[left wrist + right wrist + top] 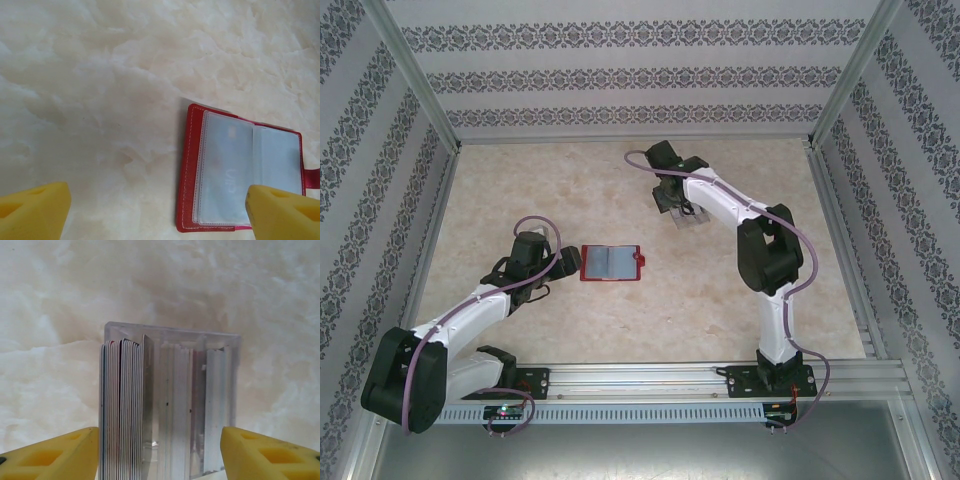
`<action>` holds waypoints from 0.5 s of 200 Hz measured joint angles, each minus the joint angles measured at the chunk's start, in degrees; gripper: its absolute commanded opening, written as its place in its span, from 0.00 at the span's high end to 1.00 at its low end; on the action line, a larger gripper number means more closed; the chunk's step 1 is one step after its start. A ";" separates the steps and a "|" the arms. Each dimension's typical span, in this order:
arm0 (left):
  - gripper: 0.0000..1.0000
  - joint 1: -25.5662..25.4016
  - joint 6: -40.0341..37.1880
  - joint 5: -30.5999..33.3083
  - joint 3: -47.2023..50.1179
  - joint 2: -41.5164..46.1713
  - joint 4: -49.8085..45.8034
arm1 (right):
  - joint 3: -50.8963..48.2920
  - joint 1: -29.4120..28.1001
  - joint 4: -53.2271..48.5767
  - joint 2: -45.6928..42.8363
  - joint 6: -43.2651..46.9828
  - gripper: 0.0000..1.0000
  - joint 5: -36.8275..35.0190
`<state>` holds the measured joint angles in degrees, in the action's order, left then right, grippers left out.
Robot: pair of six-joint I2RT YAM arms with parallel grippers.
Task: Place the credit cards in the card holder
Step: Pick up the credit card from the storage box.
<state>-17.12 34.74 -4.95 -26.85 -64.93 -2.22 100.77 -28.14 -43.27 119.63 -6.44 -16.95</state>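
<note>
The red card holder (610,263) lies open and flat on the table, its snap tab pointing right. In the left wrist view the card holder (235,170) shows greyish clear pockets, with a pale card inside the left one. My left gripper (560,262) sits just left of it, open, its yellow fingers (32,212) wide apart with nothing between them. Several credit cards (122,410) stand on edge in a clear plastic box (200,390). My right gripper (160,460) hangs over that box (685,215), open, with a finger on each side.
The marble-patterned table (520,190) is ringed by patterned walls and aluminium frame posts. A metal rail (650,380) with both arm bases runs along the near edge. The clear box's right half also holds cards.
</note>
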 measured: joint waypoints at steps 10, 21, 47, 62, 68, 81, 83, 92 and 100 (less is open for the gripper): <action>0.09 0.00 0.00 0.04 0.00 0.00 -0.02 | 0.00 0.31 0.02 0.00 -0.20 0.35 1.09; 0.09 0.00 0.00 0.00 -0.02 -0.15 -0.02 | 0.00 0.31 0.00 0.00 -0.24 0.35 1.42; 0.08 0.00 0.00 -0.44 0.00 -0.35 0.00 | 0.00 0.28 -0.20 0.02 -0.22 0.33 1.20; 0.09 0.00 0.00 -0.42 -0.02 -0.39 -0.02 | 0.00 0.31 -0.24 0.02 -0.22 0.31 1.11; 0.08 0.00 0.00 -0.50 0.00 -0.46 0.00 | 0.00 0.31 -0.24 0.02 -0.22 0.31 0.90; 0.08 0.00 0.00 -0.68 0.00 -0.61 0.00 | 0.00 0.28 -0.39 0.02 -0.22 0.31 0.15; 0.08 0.00 0.00 -0.76 -0.02 -0.61 0.00 | 0.00 0.31 -0.46 0.02 -0.22 0.31 0.09; 0.08 0.00 0.02 -0.79 -0.02 -0.68 0.00 | 0.00 0.31 -0.94 0.02 -0.24 0.31 -0.04; 0.08 0.00 0.00 -0.79 -0.02 -0.72 0.00 | 0.00 0.31 -1.33 0.02 -0.42 0.31 0.15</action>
<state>-17.12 34.74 -5.74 -26.87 -65.65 -2.22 100.77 -27.83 -44.60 119.66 -6.85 -16.80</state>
